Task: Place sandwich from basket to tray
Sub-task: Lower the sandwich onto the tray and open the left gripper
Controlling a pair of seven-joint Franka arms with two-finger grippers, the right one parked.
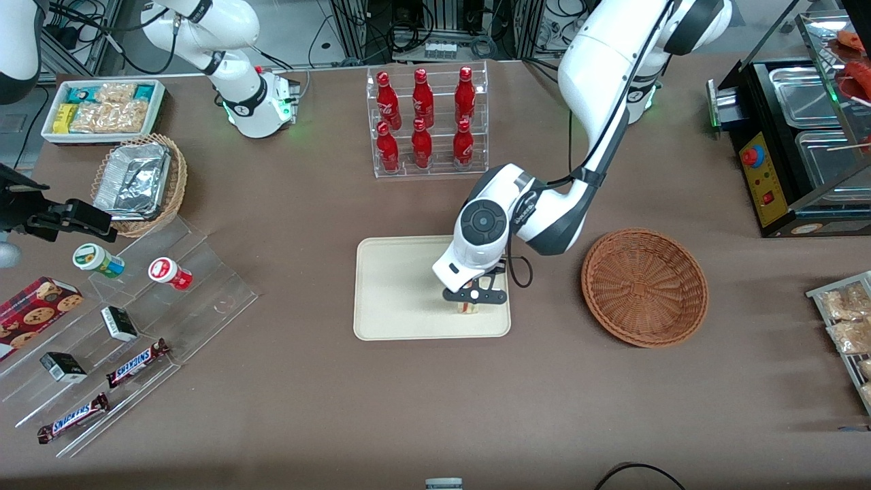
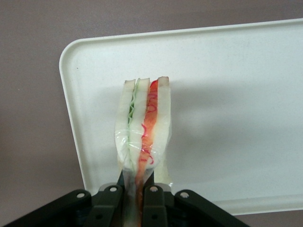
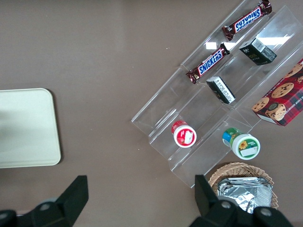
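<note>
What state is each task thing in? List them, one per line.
sandwich: out of the basket, pinched at one end, over the tray
gripper: shut on the sandwich, above the tray
basket: holds nothing, beside the tray
tray: flat on the table

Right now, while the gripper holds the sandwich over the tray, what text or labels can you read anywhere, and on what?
"SNICKERS": on two chocolate bars on the clear stepped stand.
Red bottles: white script, too small to read.
Cookie box, two cups, small dark boxes: print unreadable.
Gripper, shut on the sandwich over the tray, and the basket: no text.
</note>
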